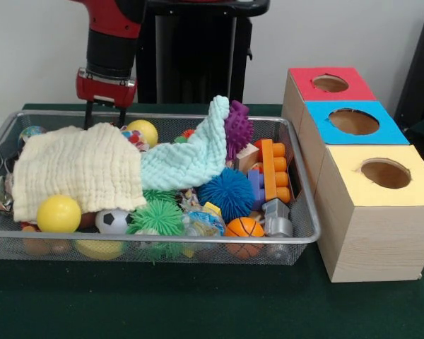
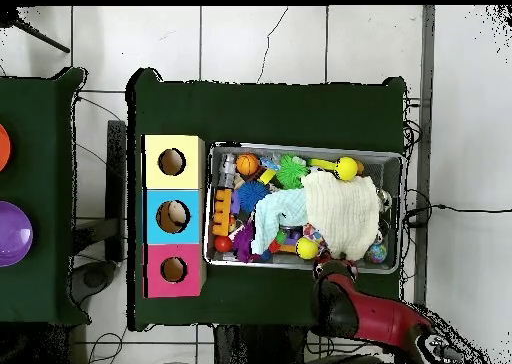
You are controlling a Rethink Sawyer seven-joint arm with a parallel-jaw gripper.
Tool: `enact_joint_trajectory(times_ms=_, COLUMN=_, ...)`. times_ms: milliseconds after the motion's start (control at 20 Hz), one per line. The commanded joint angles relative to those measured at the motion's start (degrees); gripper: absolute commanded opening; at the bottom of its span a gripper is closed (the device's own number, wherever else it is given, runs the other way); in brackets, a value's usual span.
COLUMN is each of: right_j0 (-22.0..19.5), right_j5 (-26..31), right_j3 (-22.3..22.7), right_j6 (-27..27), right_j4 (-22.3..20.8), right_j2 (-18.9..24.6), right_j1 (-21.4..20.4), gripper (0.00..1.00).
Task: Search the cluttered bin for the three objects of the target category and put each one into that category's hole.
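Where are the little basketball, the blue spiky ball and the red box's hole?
little basketball (image 1: 244, 227): front view, its orange face.
blue spiky ball (image 1: 227, 193): front view, middle of its spikes.
red box's hole (image 1: 330, 83): front view, the round opening.

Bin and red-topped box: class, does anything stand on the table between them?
Nothing visible stands between the bin and the hole in the red-topped box. That box stands close beside the bin's far corner, and the hole is uncovered.
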Motion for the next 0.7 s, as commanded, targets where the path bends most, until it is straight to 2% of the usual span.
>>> enact_joint_trajectory(times_ms=50, right_j0=-3.9, right_j5=5.5, right_j3=8.0, right_j6=10.2, right_j4=-0.6, right_j2=10.4, right_j1=6.2, gripper=1.00)
enact_joint_trajectory(times_ms=300, right_j0=-4.5, right_j5=7.4, right_j3=8.2, right_j6=9.1, right_j4=-0.2, right_j2=11.6, right_j1=6.5, gripper=1.00)
enact_joint_trajectory(times_ms=700, right_j0=-2.2, right_j5=10.7, right_j3=9.1, right_j6=9.0, right_j4=2.4, right_j2=10.8, right_j1=5.0, gripper=1.00)
